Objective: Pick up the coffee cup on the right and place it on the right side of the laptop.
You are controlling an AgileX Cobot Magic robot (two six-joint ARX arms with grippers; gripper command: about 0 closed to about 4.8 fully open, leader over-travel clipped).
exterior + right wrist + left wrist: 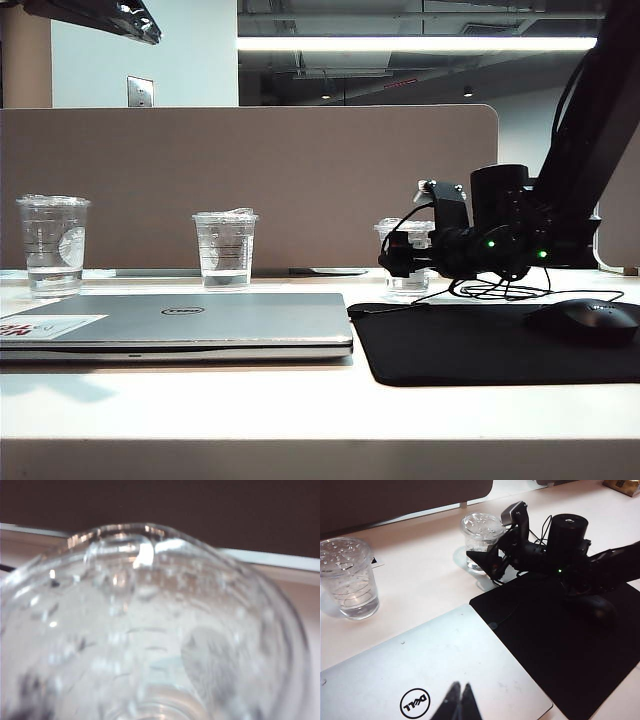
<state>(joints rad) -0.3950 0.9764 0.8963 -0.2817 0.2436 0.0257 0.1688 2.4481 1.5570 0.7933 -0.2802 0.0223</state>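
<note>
Exterior view gives me three clear cups behind one laptop [200,320]; right gripper [487,562] spread at the coffee cup [408,255], left gripper [461,705] pressed together.

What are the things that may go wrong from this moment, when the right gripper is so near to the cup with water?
1. The right gripper, jaws open, is level with the coffee cup; a push could tip it and spill water toward the laptop.
2. Thin clear plastic may buckle under a hard squeeze.
3. Cables lie on the mouse pad beside the mouse, crowding the placing spot.
</note>
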